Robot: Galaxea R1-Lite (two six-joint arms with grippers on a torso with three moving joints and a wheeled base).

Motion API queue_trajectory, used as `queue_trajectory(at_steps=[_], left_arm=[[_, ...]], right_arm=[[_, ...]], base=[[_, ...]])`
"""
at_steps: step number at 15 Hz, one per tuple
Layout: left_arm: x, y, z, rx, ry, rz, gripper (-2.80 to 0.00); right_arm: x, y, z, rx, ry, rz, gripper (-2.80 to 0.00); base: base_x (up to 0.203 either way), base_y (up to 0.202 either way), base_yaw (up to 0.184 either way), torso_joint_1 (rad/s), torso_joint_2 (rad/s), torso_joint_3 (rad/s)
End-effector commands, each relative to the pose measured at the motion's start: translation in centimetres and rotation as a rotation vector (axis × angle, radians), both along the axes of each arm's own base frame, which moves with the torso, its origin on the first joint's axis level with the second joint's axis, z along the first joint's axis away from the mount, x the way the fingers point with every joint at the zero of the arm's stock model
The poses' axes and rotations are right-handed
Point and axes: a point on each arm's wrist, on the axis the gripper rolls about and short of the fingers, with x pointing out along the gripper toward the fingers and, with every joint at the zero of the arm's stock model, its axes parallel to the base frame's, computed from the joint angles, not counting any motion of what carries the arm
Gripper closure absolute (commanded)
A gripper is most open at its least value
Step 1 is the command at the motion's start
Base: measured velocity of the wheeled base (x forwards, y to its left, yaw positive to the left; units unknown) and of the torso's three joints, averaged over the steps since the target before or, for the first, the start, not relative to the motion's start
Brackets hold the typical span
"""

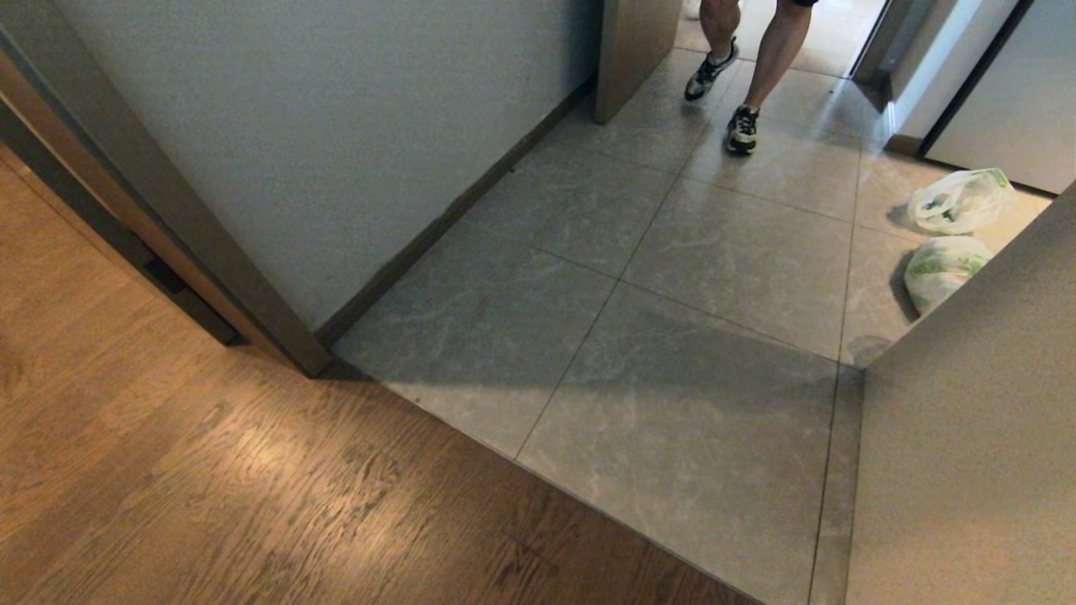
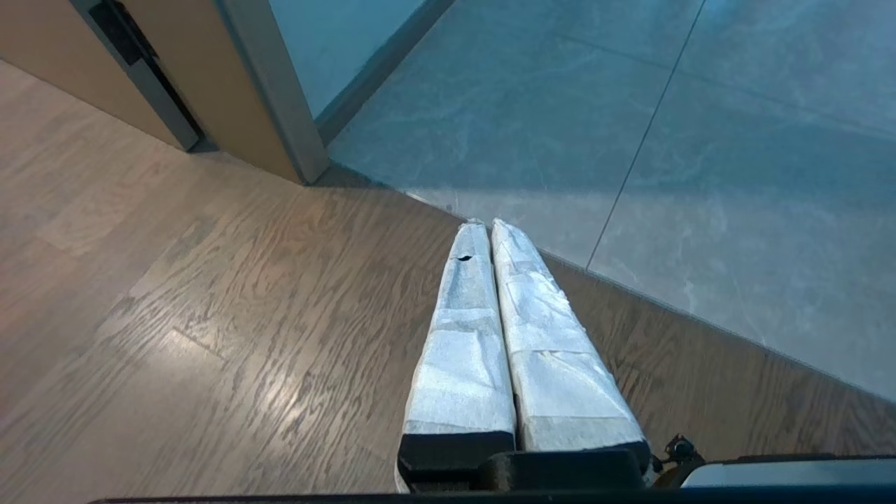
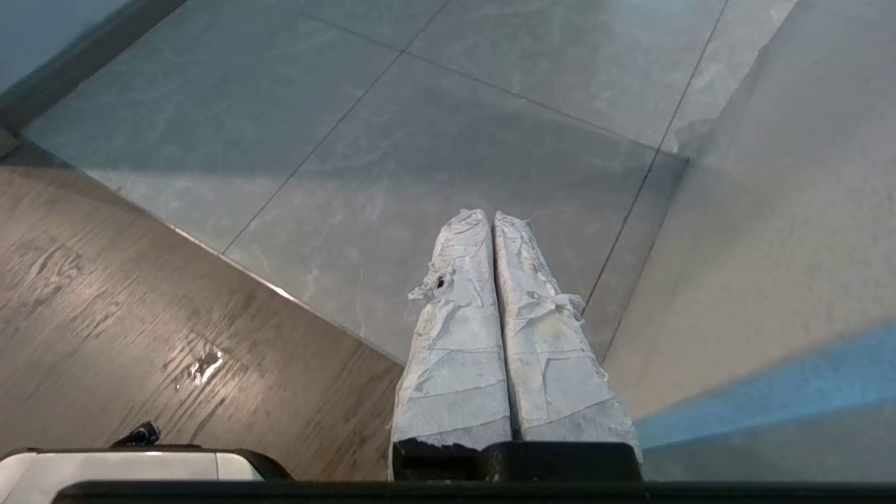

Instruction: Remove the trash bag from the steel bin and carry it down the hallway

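Hanging parked over the wood floor point(image 1: 210, 470), both claws pressed together and empty.

Nearest: left gripper point(image 2: 488, 224) and right gripper point(image 3: 490, 213), two in all, tips at the edge of the hallway point(image 1: 672, 336) tiles. Farther along: two white shopping bags point(image 1: 954, 231) (green print) by the right wall. Farthest: one person's legs point(image 1: 748, 59). No steel bin or clear bag in view.

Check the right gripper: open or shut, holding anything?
Shut and empty. In the right wrist view the right gripper has its two taped fingers pressed together along their length, nothing between them, above the tile floor.
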Motion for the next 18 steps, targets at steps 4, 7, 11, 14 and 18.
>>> queue_trajectory(at_steps=[4,7,11,14,18], left_arm=[[0.0,0.0,0.01,0.0,-0.001,0.0,0.0],[0.0,0.0,0.01,0.0,-0.001,0.0,0.0],[0.0,0.0,0.01,0.0,-0.001,0.0,0.0],[0.0,0.0,0.01,0.0,-0.001,0.0,0.0],[0.0,0.0,0.01,0.0,-0.001,0.0,0.0]], right_arm=[[0.01,0.0,0.01,0.0,0.001,0.0,0.0],[0.0,0.0,0.0,0.0,0.0,0.001,0.0],[0.0,0.0,0.0,0.0,0.0,-0.001,0.0],[0.0,0.0,0.0,-0.001,0.0,-0.002,0.0],[0.0,0.0,0.0,0.0,0.0,-0.002,0.0]], base=[[-0.003,0.005,-0.089,0.001,0.0,0.001],[-0.001,0.009,-0.175,0.004,0.0,0.004],[0.001,0.008,-0.171,0.002,0.0,0.003],[0.001,0.008,-0.164,0.003,0.0,0.004],[0.0,0.002,-0.047,-0.002,0.0,0.001]])
